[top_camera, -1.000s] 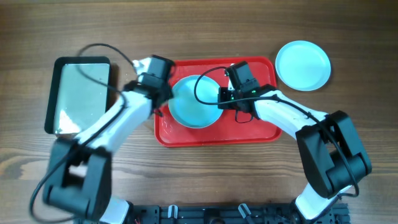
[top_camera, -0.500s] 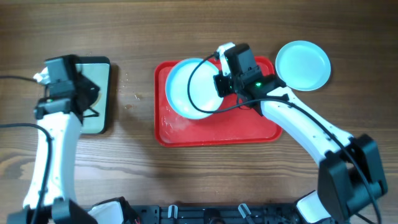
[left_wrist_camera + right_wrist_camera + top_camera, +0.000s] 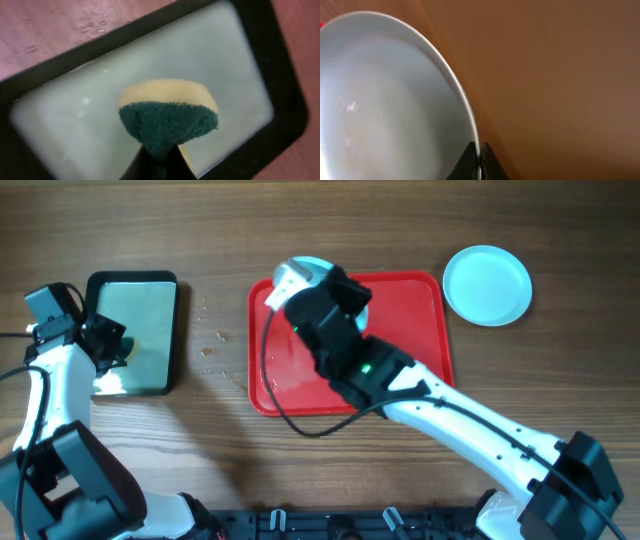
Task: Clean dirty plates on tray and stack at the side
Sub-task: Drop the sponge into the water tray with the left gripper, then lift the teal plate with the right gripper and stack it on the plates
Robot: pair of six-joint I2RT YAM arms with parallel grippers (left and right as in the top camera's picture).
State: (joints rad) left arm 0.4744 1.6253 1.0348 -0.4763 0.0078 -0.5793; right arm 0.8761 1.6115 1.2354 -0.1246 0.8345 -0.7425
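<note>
The right pincer (image 3: 480, 159) pinches the rim of a plate (image 3: 385, 100) over the tray's (image 3: 415, 330) far-left corner. Left of the tray, the left pincer (image 3: 159, 157) pinches a sponge (image 3: 167, 120) over the pan (image 3: 277, 65). A second plate (image 3: 487, 284) lies on the tabletop (image 3: 560, 220) off the tray's far-right corner. The step looks like wetting the sponge. Next it must meet the held plate's face.

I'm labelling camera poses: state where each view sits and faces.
Overhead: above the table, facing down; left arm, right arm, tray, pan.
Left wrist: on the left arm, facing down at the pan; own fingers pinch a sponge.
Right wrist: on the right arm, facing a plate; own fingers pinch its rim.
Shared: pan, in overhead and left wrist.
</note>
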